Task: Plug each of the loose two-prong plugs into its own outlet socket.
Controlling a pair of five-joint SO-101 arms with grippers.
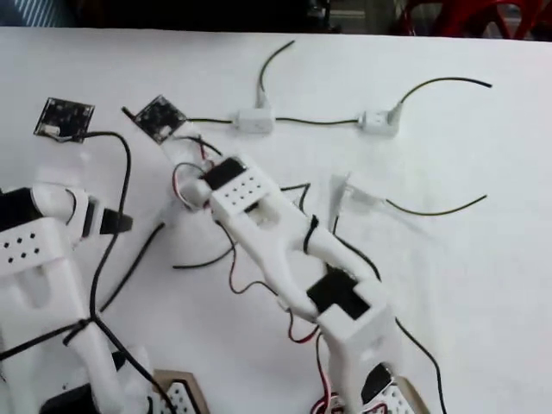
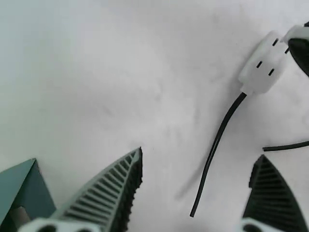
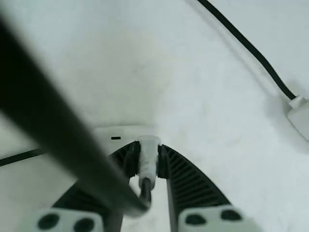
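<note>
- Your right tool (image 3: 147, 162) is clamped tight on a white plug (image 3: 147, 152). The plug's cord trails back between the fingers, and its front end sits against a white socket (image 3: 113, 134) with 1 dark slot showing.
- A thick black cable (image 3: 58, 140) crosses close in front of that wrist camera.
- Farther off in the same view, a white connector (image 3: 299, 113) lies on the bench (image 3: 145, 58) with a black cord running off it.
- Your left tool (image 2: 201, 154) stands wide open over bare bench, with nothing between its ribbed fingers (image 2: 116, 188).
- Beyond its tips lies a slotted socket (image 2: 263, 63), white with several dark slots. A black lead (image 2: 217, 145) runs from it and ends loose on the bench under the gap.
- In the high view, one arm (image 1: 285, 250) lies from 5 o'clock to the bench's middle. The other arm (image 1: 39, 250) sits at 8 o'clock.
- Farther out, at 2 o'clock, a small white piece (image 1: 354, 194) lies with a thin dark wire trailing toward 3 o'clock. I cannot tell whether it is a plug or a socket.
- Farthest, 2 white blocks lie at 12 o'clock (image 1: 254, 119) and 1 o'clock (image 1: 379, 121), joined by a thin dark wire.
</note>
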